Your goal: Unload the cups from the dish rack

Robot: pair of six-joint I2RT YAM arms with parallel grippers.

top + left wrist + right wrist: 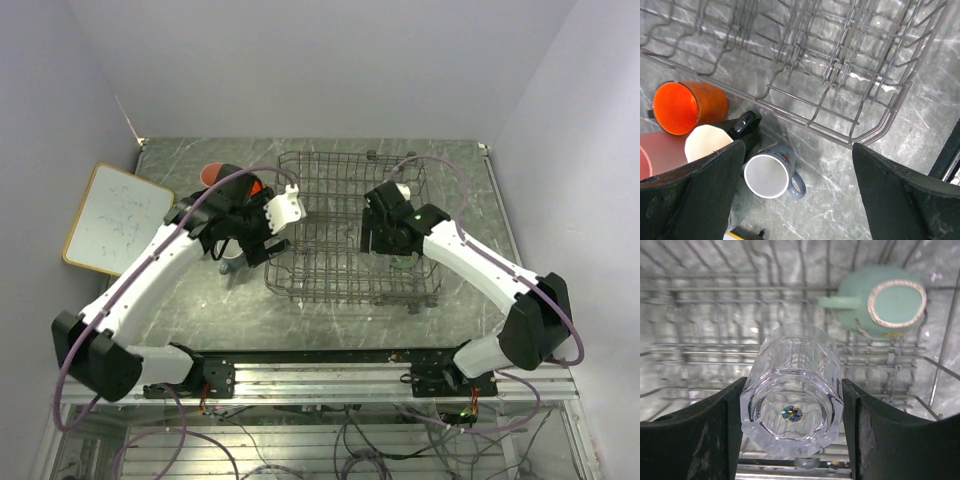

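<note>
1. I'm looking at a grey marbled bench (480, 200).
2. A wire rack (335, 200) sits on it near the middle.
3. Just left of the rack, close together on the bench: orange mug (687, 106), pink tumbler (660, 152), black mug (707, 142), grey mug (769, 174).
4. A white board (115, 217) rests at the bench's left edge.

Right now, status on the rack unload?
Left jaws open, empty, over table by dish rack. Right jaws closed on clear glass inside rack. Mint-green mug also racked, apart from glass, not blocking.
</note>
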